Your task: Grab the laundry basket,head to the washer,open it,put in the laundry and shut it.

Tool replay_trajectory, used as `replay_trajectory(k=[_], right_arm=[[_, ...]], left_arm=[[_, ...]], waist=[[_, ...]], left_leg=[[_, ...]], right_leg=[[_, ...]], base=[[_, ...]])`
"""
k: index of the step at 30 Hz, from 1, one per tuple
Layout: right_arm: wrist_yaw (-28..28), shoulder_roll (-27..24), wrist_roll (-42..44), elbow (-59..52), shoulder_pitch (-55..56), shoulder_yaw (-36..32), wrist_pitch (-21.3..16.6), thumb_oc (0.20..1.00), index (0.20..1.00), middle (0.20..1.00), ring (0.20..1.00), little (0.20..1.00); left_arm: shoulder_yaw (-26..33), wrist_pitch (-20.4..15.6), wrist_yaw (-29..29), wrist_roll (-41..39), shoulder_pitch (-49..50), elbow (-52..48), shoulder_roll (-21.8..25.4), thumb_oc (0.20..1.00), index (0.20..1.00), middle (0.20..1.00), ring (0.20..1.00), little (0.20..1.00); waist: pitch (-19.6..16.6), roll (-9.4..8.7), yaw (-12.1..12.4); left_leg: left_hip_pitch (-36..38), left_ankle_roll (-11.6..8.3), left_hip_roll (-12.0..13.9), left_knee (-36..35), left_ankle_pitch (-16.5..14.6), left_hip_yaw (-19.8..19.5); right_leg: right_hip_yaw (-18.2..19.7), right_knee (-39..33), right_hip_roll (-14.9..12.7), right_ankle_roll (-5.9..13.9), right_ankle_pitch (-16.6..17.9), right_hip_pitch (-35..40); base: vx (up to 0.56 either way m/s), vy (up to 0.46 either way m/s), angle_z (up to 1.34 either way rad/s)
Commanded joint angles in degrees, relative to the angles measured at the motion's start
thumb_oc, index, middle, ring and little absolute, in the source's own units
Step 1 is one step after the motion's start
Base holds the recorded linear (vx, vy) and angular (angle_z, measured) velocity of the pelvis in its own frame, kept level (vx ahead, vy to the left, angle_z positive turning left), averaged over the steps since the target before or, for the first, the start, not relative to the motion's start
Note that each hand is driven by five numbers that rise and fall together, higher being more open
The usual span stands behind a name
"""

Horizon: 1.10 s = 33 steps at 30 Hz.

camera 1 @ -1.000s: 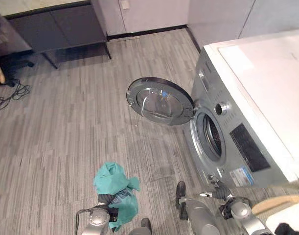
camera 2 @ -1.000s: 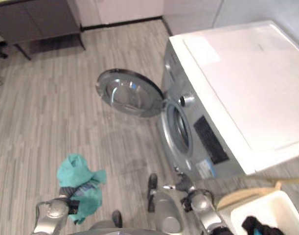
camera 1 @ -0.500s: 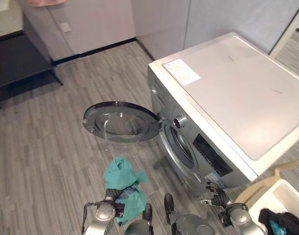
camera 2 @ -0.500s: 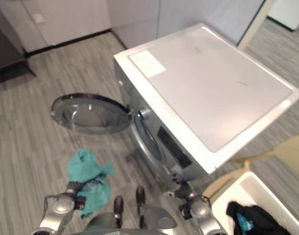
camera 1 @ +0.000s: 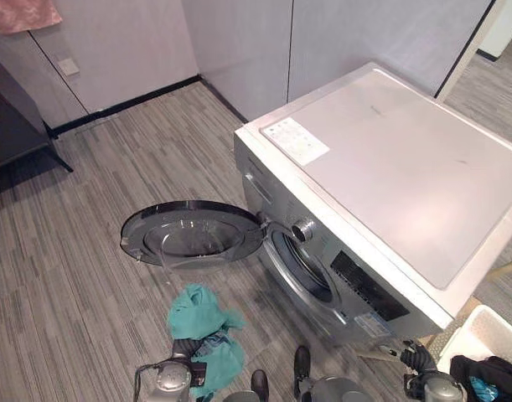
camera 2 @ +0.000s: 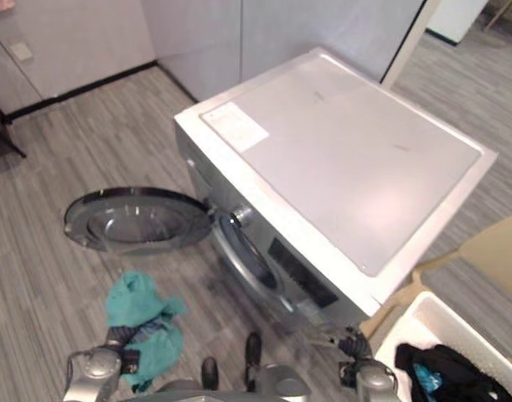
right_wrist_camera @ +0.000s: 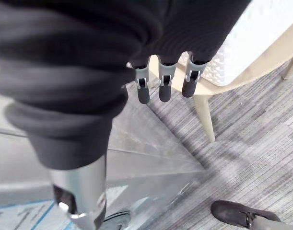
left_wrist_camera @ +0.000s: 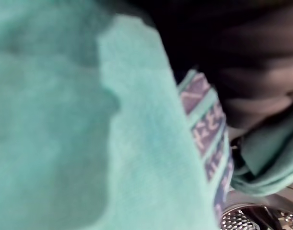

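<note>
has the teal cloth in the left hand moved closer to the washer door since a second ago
Yes. The teal cloth in the left hand now sits just below the open door of the washer, nearer than before, though the camera also shifted.

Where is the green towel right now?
The teal-green cloth towel is bunched up in the robot's left hand, low on the left of the left eye view. It hangs over the grey striped floor, just below the washer's open round door.
</note>
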Motion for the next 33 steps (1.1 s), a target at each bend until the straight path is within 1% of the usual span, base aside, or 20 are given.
replay_trajectory(k=[1,2,3,7,8,9,10,11,12,15,17,18,20,21,22,25,26,28,30,33], right_arm=[[-0.17,-0.02,3.23,0.44,0.29,-1.37,-2.08,1.000,1.000,1.000,1.000,1.000],[-0.18,-0.56,3.23,0.46,0.37,-1.25,-2.04,1.000,1.000,1.000,1.000,1.000],[-0.24,-0.71,3.17,0.45,0.34,-1.29,-1.99,1.000,1.000,1.000,1.000,1.000],[-0.31,-1.23,2.51,1.28,0.52,-1.07,-1.67,1.000,1.000,1.000,1.000,1.000],[-0.66,-1.55,1.61,2.28,-0.33,-0.29,-1.44,1.000,1.000,1.000,1.000,1.000],[-0.66,-1.55,1.60,2.29,-0.35,-0.30,-1.44,1.000,1.000,1.000,1.000,1.000],[-0.90,-2.02,0.83,3.08,-0.91,0.29,-1.33,1.000,1.000,1.000,1.000,1.000],[-1.10,-2.15,0.42,3.45,-1.27,0.39,-1.04,1.000,1.000,1.000,1.000,1.000],[-0.70,-2.07,-0.24,3.73,-1.53,0.71,-1.13,1.000,1.000,1.000,1.000,1.000],[-0.45,-1.70,-0.30,5.18,-2.46,0.58,-0.52,1.000,1.000,1.000,1.000,1.000],[-0.65,-1.14,-0.67,5.48,-4.27,1.02,-0.14,1.000,1.000,1.000,1.000,1.000],[-0.84,-1.03,-0.68,5.01,-5.25,1.67,-0.31,1.000,1.000,1.000,1.000,1.000],[-0.77,-0.42,-1.28,4.35,-6.39,2.81,-0.35,1.000,1.000,1.000,1.000,1.000],[-0.75,0.00,-2.03,3.52,-6.41,3.52,-0.52,1.000,1.000,1.000,1.000,1.000],[-0.75,0.00,-2.04,3.51,-6.41,3.52,-0.51,1.000,1.000,1.000,1.000,1.000],[-0.41,0.16,-2.85,2.04,-5.95,4.53,-0.79,1.000,1.000,1.000,1.000,1.000],[-0.41,0.16,-2.85,2.01,-5.94,4.54,-0.77,1.000,1.000,1.000,1.000,1.000],[-0.47,0.28,-3.29,0.98,-5.60,5.18,-0.68,1.000,1.000,1.000,1.000,1.000],[-0.86,-0.13,-2.58,-0.89,-4.89,5.20,-1.09,1.000,1.000,1.000,1.000,1.000],[-2.17,-1.80,-1.73,-2.27,-6.39,6.49,-1.37,1.000,1.000,1.000,1.000,1.000]], left_arm=[[0.11,-2.93,-0.24,1.00,-1.50,-1.18,2.96,0.200,0.200,0.200,0.200,0.200],[-0.86,-3.05,-0.44,1.26,-2.76,-2.01,3.34,0.200,0.200,0.200,0.200,0.200],[-1.29,-3.10,-0.37,1.31,-3.45,-1.75,3.27,0.200,0.200,0.200,0.200,0.200],[-2.22,-3.00,-0.44,1.74,-4.09,-2.07,3.15,0.200,0.200,0.200,0.200,0.200],[-2.91,-3.15,-0.22,1.69,-4.44,-1.85,3.12,0.200,0.200,0.200,0.200,0.200],[-2.91,-3.15,-0.22,1.69,-4.47,-1.84,3.12,0.200,0.200,0.200,0.200,0.200],[-3.70,-3.32,0.09,1.51,-5.09,-1.45,3.09,0.200,0.200,0.200,0.200,0.200],[-3.95,-3.35,0.33,1.40,-5.22,-1.10,3.03,0.200,0.200,0.200,0.200,0.200],[-4.14,-3.42,0.20,1.65,-5.02,-0.68,2.94,0.200,0.200,0.200,0.200,0.200],[-5.28,-3.66,-0.38,2.17,-6.31,0.06,3.09,0.200,0.200,0.200,0.200,0.200],[-5.38,-3.99,0.04,2.50,-7.95,0.76,3.53,0.200,0.200,0.200,0.200,0.200],[-5.41,-4.23,0.49,2.44,-8.60,0.29,4.20,0.200,0.200,0.200,0.200,0.200],[-5.01,-4.29,0.95,2.13,-9.27,-0.05,4.84,0.200,0.200,0.200,0.200,0.200],[-4.81,-4.27,1.06,2.28,-9.03,-0.91,5.11,0.200,0.200,0.200,0.200,0.200],[-4.81,-4.27,1.06,2.28,-9.03,-0.92,5.11,0.200,0.200,0.200,0.200,0.200],[-3.94,-4.35,1.11,2.04,-8.66,-2.46,5.03,0.200,0.200,0.200,0.200,0.200],[-3.93,-4.35,1.10,2.04,-8.65,-2.46,5.03,0.200,0.200,0.200,0.200,0.200],[-3.51,-4.41,1.81,1.38,-8.63,-3.28,4.67,0.200,0.200,0.200,0.200,0.200],[-3.57,-4.92,3.09,0.53,-9.71,-4.23,3.95,0.200,0.200,0.200,0.200,0.200],[-3.54,-5.91,4.84,-2.09,-12.46,-6.22,3.57,0.200,0.200,0.200,0.200,0.200]], waist=[[-2.02,-2.57,-0.12],[-0.65,-3.01,-0.02],[-0.37,-3.09,-0.14],[-0.60,-3.19,-0.18],[-0.37,-3.20,0.51],[-0.54,-3.19,0.43],[-0.22,-2.89,0.86],[-0.16,-2.61,0.89],[-0.45,-2.07,0.93],[-0.70,-2.17,-0.36],[-0.46,-2.01,-0.56],[-0.13,-1.83,-0.34],[-0.03,-1.15,0.43],[0.23,-0.87,0.57],[0.29,-0.90,0.61],[0.65,-1.07,0.70],[0.67,-1.10,0.76],[1.18,-1.16,1.24],[2.51,-1.08,-0.35],[6.85,-1.45,0.11]], left_leg=[[-6.80,-2.28,3.93,10.42,-1.90,2.52],[-10.65,-3.41,4.24,16.93,-0.55,1.90],[-12.05,-3.62,4.64,18.70,-0.24,1.54],[-12.29,-3.04,5.92,14.40,-0.96,1.39],[-13.38,-3.74,6.42,10.02,1.07,-4.23],[-13.54,-3.75,6.40,9.82,1.29,-4.29],[-15.23,-4.55,6.77,7.14,3.44,-11.01],[-16.59,-4.86,6.75,6.41,4.59,-13.43],[-15.48,-4.69,6.81,4.88,3.71,-14.07],[-15.20,-3.98,5.77,7.67,1.78,-9.60],[-15.18,-3.09,5.66,8.80,0.24,-4.61],[-14.76,-2.63,6.25,8.74,-0.38,-1.19],[-13.31,-2.26,7.27,7.29,-0.73,4.03],[-11.08,-1.37,7.09,5.95,-1.06,7.95],[-10.98,-1.36,7.07,5.91,-1.06,8.01],[-7.47,-0.82,5.88,4.92,-2.98,13.68],[-7.41,-0.81,5.86,4.90,-3.00,13.75],[-6.78,-0.44,5.70,5.66,-3.95,16.22],[-8.69,-0.96,5.50,8.88,-4.63,17.10],[-15.88,-1.48,8.66,19.68,-6.29,15.99]], right_leg=[[2.29,4.83,-5.93,8.42,-12.16,3.38],[2.49,5.28,-6.03,7.49,-12.61,3.74],[2.30,5.47,-6.02,7.24,-12.91,3.79],[2.46,6.00,-6.45,7.77,-13.76,4.14],[4.48,6.92,-6.41,8.35,-14.36,3.95],[4.42,6.91,-6.41,8.34,-14.28,3.73],[7.01,8.07,-6.54,8.71,-15.17,3.61],[8.55,8.90,-6.77,8.89,-15.57,3.18],[10.14,9.79,-6.77,9.35,-16.39,2.92],[13.06,9.35,-9.93,11.05,-14.87,2.26],[15.22,10.34,-11.49,12.09,-13.03,-1.18],[14.19,11.06,-12.36,12.39,-11.52,-3.71],[6.12,12.33,-14.23,11.92,-10.31,-6.29],[-0.98,15.03,-14.60,11.01,-10.65,-7.08],[-0.93,15.08,-14.62,11.02,-10.68,-7.06],[-8.95,19.43,-13.36,10.52,-13.58,-7.34],[-8.86,19.51,-13.38,10.52,-13.62,-7.38],[-12.92,19.82,-13.89,9.61,-14.00,-7.65],[-7.96,15.08,-10.59,9.39,-14.13,-7.68],[-5.99,15.29,-10.21,8.12,-13.29,-11.02]], base=[[-0.03,-0.039,0.20],[0.00,-0.011,0.23],[0.04,0.014,0.22],[0.14,0.106,0.07],[0.13,0.137,-0.17],[0.28,0.295,-0.38],[0.20,0.255,-0.53],[0.27,0.348,-0.69],[0.21,0.312,-0.89],[0.20,0.366,-1.07],[0.01,0.344,-1.01],[-0.08,0.281,-1.76],[-0.06,0.303,-2.43],[-0.01,0.244,-2.20],[0.00,0.232,-2.15],[0.03,0.147,-1.00],[-0.03,0.086,-0.95],[-0.04,-0.017,-1.18],[-0.11,-0.106,-0.57],[-0.27,-0.107,-0.17]])
